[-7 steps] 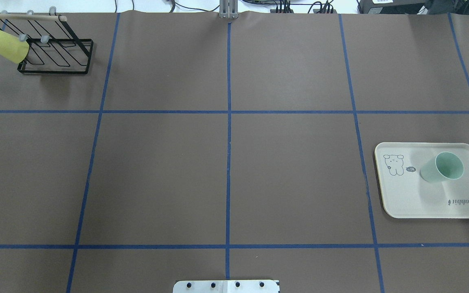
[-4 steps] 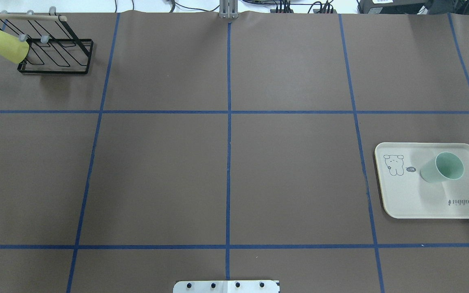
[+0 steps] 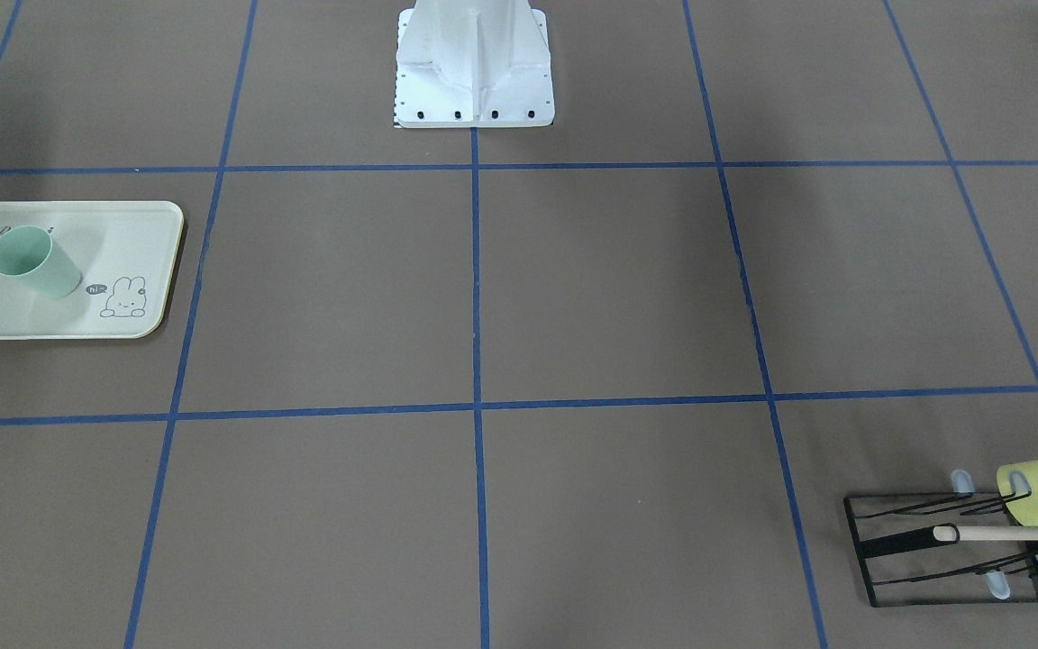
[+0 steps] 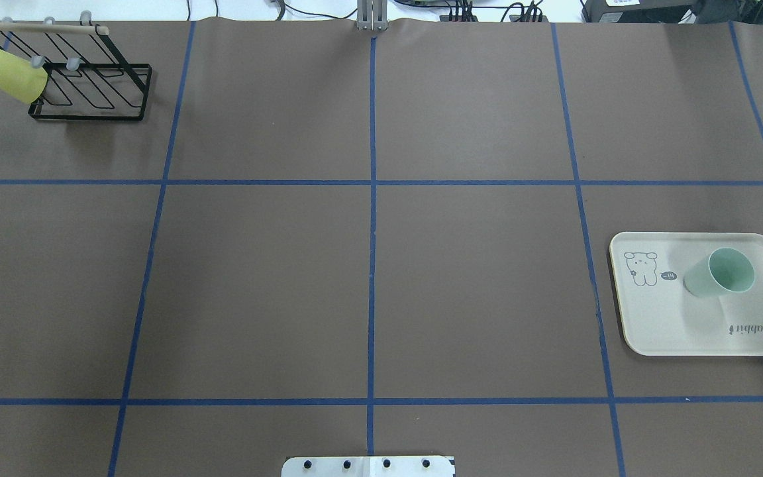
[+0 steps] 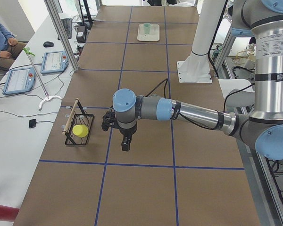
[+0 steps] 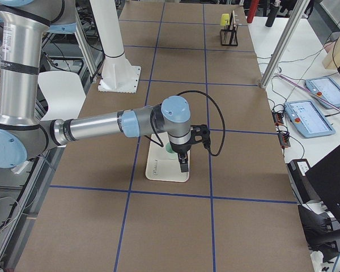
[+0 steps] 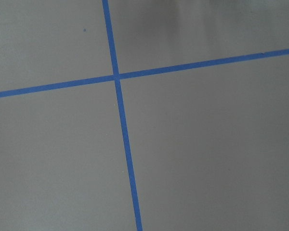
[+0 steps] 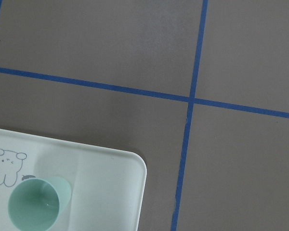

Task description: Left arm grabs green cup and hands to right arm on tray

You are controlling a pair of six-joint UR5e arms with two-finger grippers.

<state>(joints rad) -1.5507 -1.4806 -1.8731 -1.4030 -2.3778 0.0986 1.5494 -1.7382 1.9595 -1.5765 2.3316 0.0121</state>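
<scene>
The pale green cup (image 4: 719,271) stands upright on the cream tray (image 4: 686,331) at the table's right side, beside the bunny drawing. Both also show in the front view, the cup (image 3: 32,261) on the tray (image 3: 132,225), and in the right wrist view, the cup (image 8: 36,204) on the tray (image 8: 111,187). The left gripper (image 5: 126,143) hangs over bare table near the wire rack; I cannot tell if it is open or shut. The right gripper (image 6: 184,166) hangs above the tray (image 6: 164,173); its state is unclear too. No gripper touches the cup.
A black wire rack (image 4: 90,86) with a wooden rail stands at the far left corner, with a yellow-green cup (image 4: 9,74) hung on it. The robot's white base plate (image 4: 368,466) is at the near middle edge. Blue tape lines grid the brown table.
</scene>
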